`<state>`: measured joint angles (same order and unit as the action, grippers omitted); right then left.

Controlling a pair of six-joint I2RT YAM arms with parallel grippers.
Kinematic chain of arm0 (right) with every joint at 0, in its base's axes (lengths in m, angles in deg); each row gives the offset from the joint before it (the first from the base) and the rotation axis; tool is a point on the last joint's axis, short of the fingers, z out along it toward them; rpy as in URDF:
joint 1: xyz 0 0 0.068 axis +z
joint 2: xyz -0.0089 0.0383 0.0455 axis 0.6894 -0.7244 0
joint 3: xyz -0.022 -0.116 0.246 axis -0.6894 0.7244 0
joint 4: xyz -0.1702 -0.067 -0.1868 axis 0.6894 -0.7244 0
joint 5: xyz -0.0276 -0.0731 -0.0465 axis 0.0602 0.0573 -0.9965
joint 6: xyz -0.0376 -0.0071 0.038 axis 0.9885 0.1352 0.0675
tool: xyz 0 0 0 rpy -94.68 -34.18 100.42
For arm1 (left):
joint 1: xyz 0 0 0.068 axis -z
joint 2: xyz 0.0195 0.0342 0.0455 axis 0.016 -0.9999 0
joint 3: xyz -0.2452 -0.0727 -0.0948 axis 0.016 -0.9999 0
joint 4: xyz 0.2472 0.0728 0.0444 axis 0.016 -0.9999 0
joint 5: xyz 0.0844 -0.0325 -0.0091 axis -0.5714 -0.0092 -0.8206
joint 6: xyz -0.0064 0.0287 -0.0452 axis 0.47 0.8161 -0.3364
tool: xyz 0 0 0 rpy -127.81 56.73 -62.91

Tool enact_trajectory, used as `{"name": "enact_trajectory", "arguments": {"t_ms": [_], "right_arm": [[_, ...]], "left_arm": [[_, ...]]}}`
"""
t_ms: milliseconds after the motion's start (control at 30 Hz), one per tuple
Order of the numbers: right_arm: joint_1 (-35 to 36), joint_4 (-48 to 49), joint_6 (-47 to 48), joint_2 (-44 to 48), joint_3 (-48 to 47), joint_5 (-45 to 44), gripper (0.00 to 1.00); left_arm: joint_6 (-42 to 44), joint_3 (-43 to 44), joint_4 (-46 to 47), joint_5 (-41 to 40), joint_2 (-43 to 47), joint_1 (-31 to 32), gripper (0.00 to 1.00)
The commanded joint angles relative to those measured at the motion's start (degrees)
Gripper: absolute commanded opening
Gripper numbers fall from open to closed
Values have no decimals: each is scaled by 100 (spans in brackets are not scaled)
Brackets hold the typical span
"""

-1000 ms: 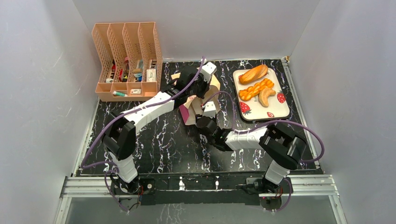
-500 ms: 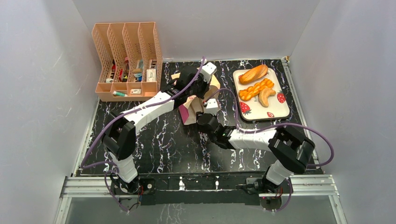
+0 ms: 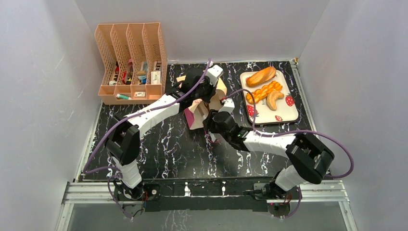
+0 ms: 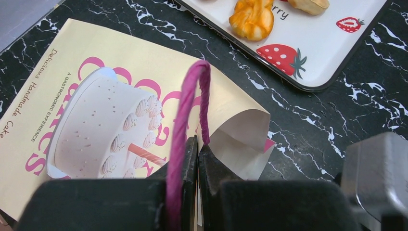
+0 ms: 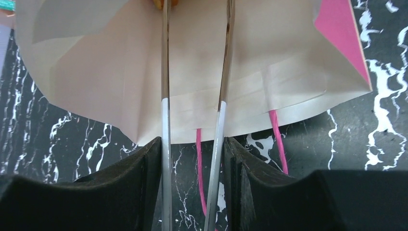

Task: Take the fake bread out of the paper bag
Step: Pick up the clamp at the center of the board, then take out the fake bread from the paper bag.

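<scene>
The paper bag [image 3: 194, 119] lies on its side mid-table, its tan cake-print face [image 4: 96, 62] up and its mouth [image 5: 96, 72] towards my right arm. My left gripper [image 4: 197, 144] is shut on the bag's rim, beside the pink string handle [image 4: 185, 110]. It sits at the bag's far side [image 3: 204, 95]. My right gripper [image 5: 192, 142] is shut on metal tongs [image 5: 166, 120] whose blades reach into the mouth. A sliver of orange [image 5: 161, 4] shows at the blades' far end. The rest of the bag's inside is hidden.
A white strawberry tray [image 3: 288, 113] at the back right holds a long loaf [image 3: 261, 76], a braided loaf [image 3: 263, 92] and a croissant [image 3: 274, 99]. A peach file rack [image 3: 130, 62] stands at the back left. Walls close in the table.
My right arm has lifted its gripper a little, with the tongs in the bag's mouth. The left gripper keeps its hold in place.
</scene>
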<state>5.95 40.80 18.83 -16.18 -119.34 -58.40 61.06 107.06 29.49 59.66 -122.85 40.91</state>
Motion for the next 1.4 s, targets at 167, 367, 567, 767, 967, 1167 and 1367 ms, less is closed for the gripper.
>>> {"name": "enact_trajectory", "arguments": {"t_ms": [167, 367, 567, 767, 967, 1167, 1367], "right_arm": [[-374, 1212, -799, -40, 116, 1034, 43], [-397, 1180, -807, -81, 52, 1253, 43], [-417, 1279, -709, -413, -181, 1445, 43], [-537, 1513, -673, -757, -354, 1615, 43], [-598, 1638, -597, -983, -557, 1692, 43], [-625, 1666, -518, -1207, -735, 1777, 39], [-622, 1636, -396, -1269, -736, 1690, 23]], "left_arm": [[-248, 259, -135, 245, 432, 27, 0], [-248, 286, -220, 239, 466, 27, 0], [-298, 361, -320, 297, 497, 27, 0], [-339, 412, -357, 337, 496, 26, 0], [-357, 453, -398, 361, 447, 26, 0], [-383, 471, -406, 382, 450, 27, 0], [-385, 433, -387, 367, 467, 27, 0]]}}
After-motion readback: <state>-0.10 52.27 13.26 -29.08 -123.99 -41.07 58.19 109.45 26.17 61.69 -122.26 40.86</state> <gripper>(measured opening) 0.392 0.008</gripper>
